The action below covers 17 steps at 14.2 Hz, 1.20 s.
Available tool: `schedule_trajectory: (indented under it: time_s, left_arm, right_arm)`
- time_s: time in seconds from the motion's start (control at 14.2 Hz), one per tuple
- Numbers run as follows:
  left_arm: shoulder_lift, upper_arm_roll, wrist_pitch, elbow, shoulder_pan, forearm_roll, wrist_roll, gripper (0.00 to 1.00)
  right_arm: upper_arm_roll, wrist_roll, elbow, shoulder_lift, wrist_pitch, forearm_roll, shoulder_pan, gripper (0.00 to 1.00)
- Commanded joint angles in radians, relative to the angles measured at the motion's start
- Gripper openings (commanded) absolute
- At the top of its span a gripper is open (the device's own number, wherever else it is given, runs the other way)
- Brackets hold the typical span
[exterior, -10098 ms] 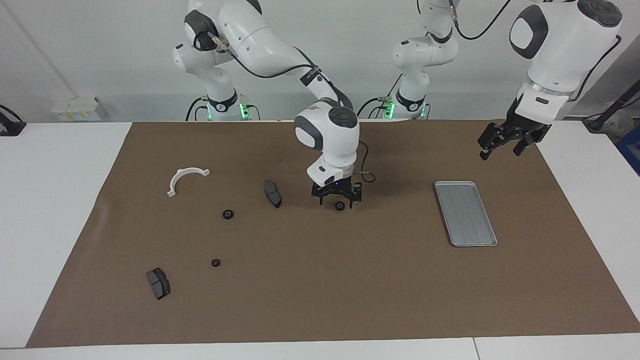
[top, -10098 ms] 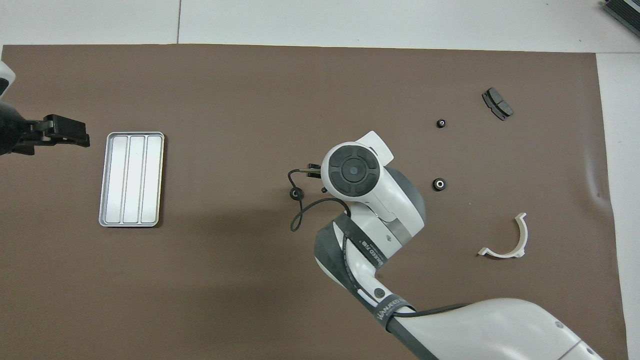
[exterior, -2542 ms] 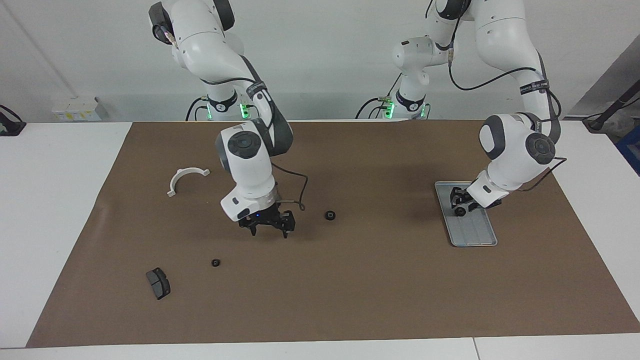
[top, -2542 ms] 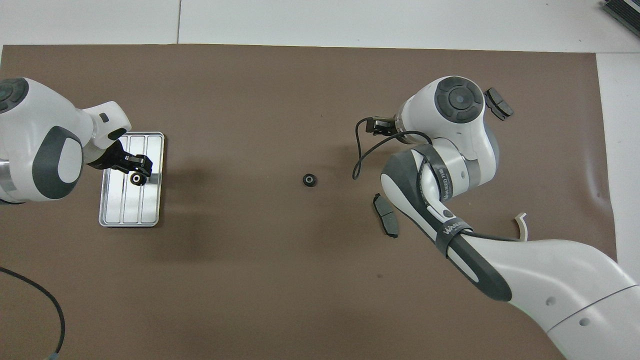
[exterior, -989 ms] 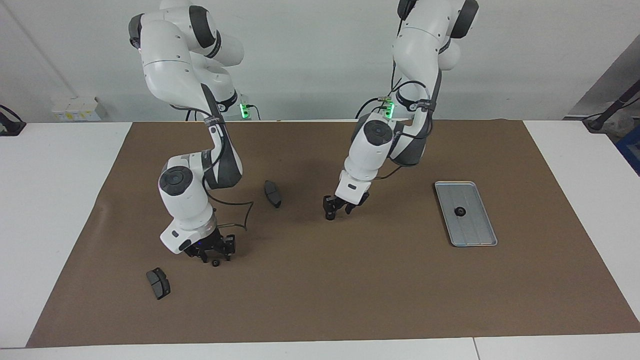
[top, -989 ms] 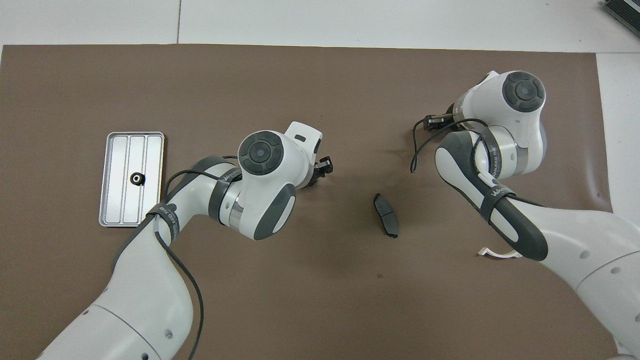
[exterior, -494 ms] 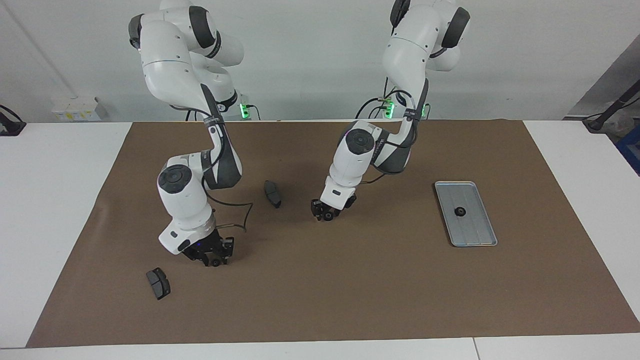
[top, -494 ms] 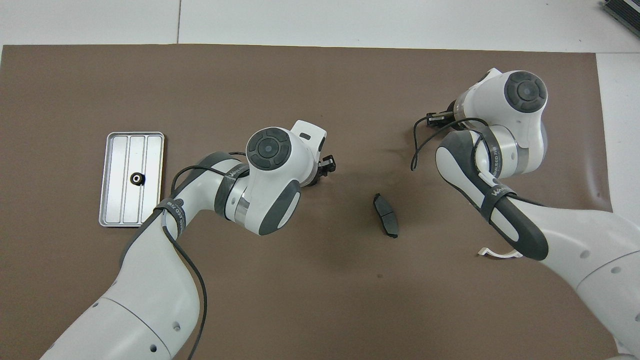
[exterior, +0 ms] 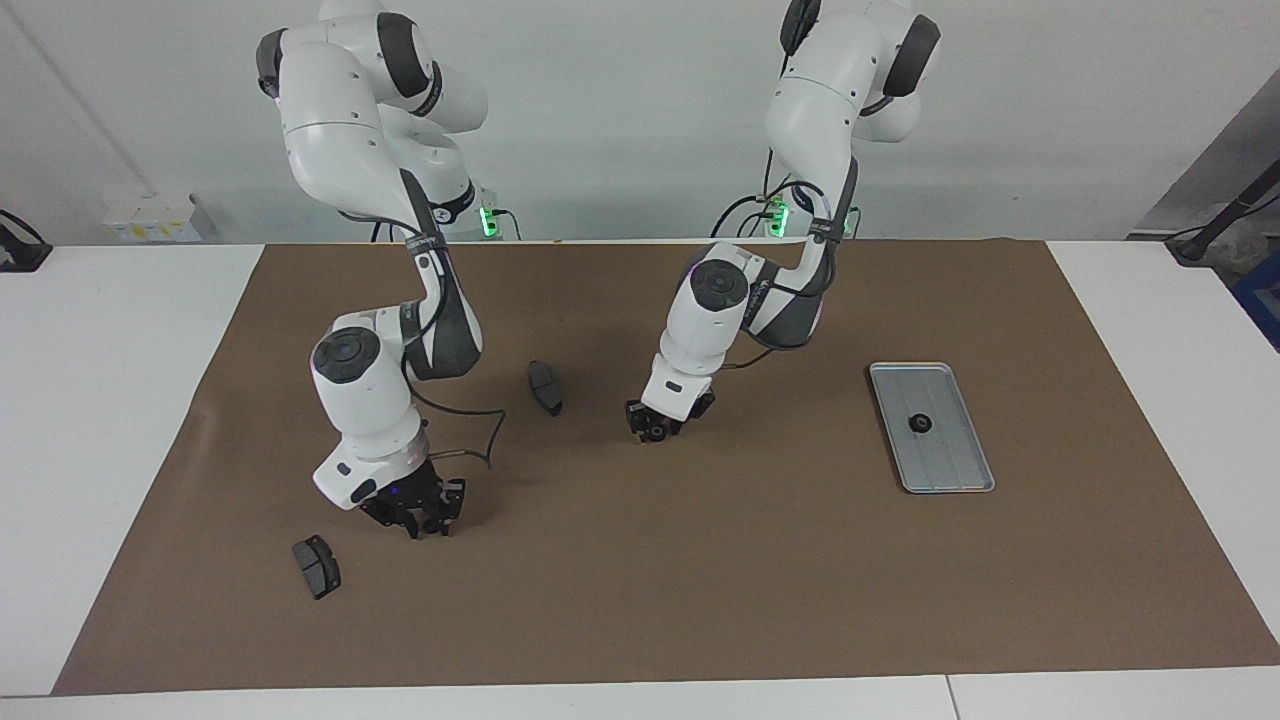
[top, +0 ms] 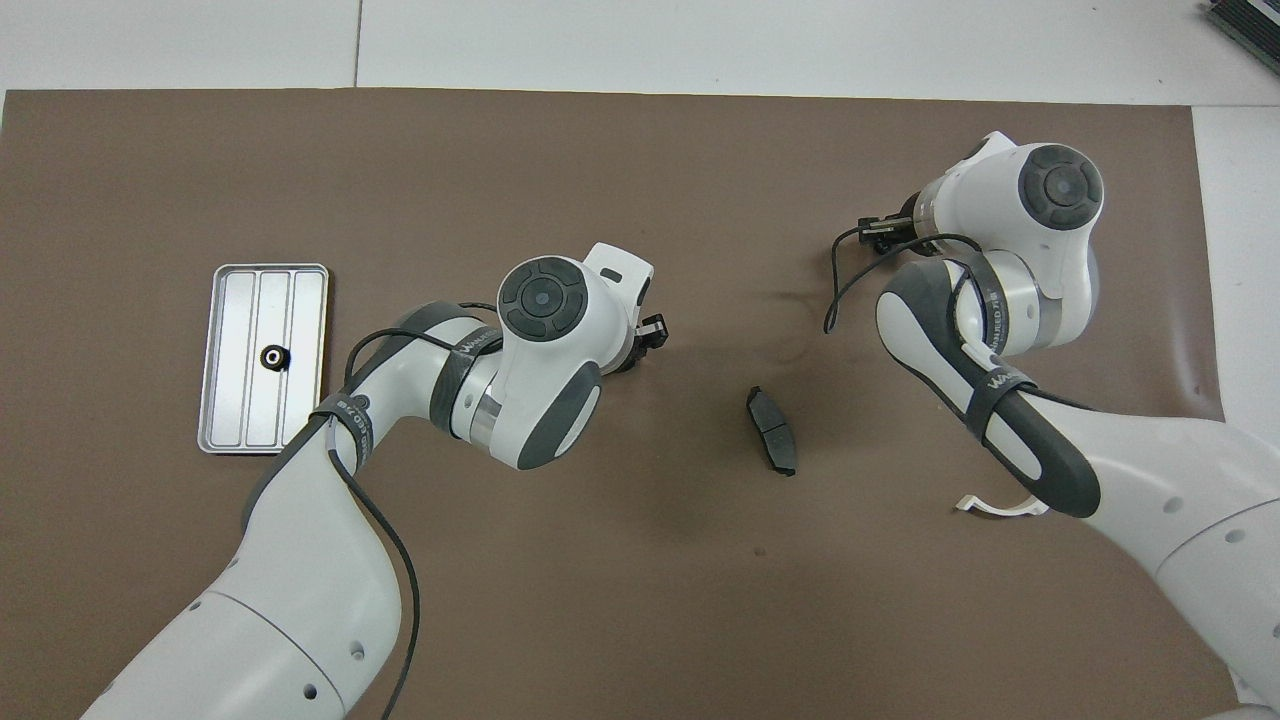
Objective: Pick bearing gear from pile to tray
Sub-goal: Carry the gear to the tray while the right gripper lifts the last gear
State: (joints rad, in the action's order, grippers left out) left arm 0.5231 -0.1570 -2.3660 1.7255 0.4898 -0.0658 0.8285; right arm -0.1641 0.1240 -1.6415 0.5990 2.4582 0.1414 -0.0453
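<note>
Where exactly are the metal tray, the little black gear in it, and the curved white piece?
Flat silver-grey metal tray (exterior: 955, 470): facing view, bare floor near its rim.
Small black round gear (exterior: 917, 423): facing view, its middle.
White arc-shaped bracket (top: 995, 508): overhead view, its visible curved edge.

From overhead, your right arm hides all but one end of the white bracket (top: 1000, 507). Whether either gripper's fingers grip a gear is too small to tell.

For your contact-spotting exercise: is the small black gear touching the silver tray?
Touching. In the overhead view the gear sits flat on the tray floor, inside the rim; the facing view agrees.
</note>
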Motion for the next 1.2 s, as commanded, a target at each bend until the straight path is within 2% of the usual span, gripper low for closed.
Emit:
schedule_trajectory:
  time_s: [0.0, 0.21, 0.35, 0.42, 0.49, 0.78, 1.13]
  left_arm:
    - [0.011, 0.002, 0.017, -0.012, 0.003, 0.017, 0.003, 0.50]
    - [0.011, 0.002, 0.027, -0.014, 0.003, 0.015, 0.003, 0.34]
    - [0.011, 0.002, 0.028, -0.014, 0.001, 0.017, 0.003, 0.22]
    - [0.011, 0.002, 0.028, -0.014, 0.001, 0.015, 0.003, 0.17]
    - [0.011, 0.002, 0.028, -0.014, 0.000, 0.017, 0.001, 0.13]
    - [0.000, 0.005, 0.042, -0.018, -0.016, 0.017, -0.003, 0.06]
    - [-0.043, 0.004, 0.132, -0.035, -0.111, 0.044, -0.067, 0.05]
  right_arm:
    - [-0.015, -0.024, 0.006, 0.016, 0.019, 0.010, -0.015, 0.42]
    - [-0.015, -0.018, -0.006, 0.015, 0.019, 0.009, -0.010, 0.40]
    - [-0.015, -0.020, -0.008, 0.015, 0.019, 0.009, -0.010, 0.24]
    - [-0.015, -0.017, -0.008, 0.010, 0.013, 0.006, -0.008, 0.11]
    - [-0.015, -0.015, -0.008, 0.004, 0.009, 0.003, -0.007, 0.02]
    - [-0.015, -0.010, -0.008, -0.070, -0.074, -0.003, -0.007, 0.00]
    - [-0.022, 0.094, -0.008, -0.192, -0.238, -0.003, 0.033, 0.01]
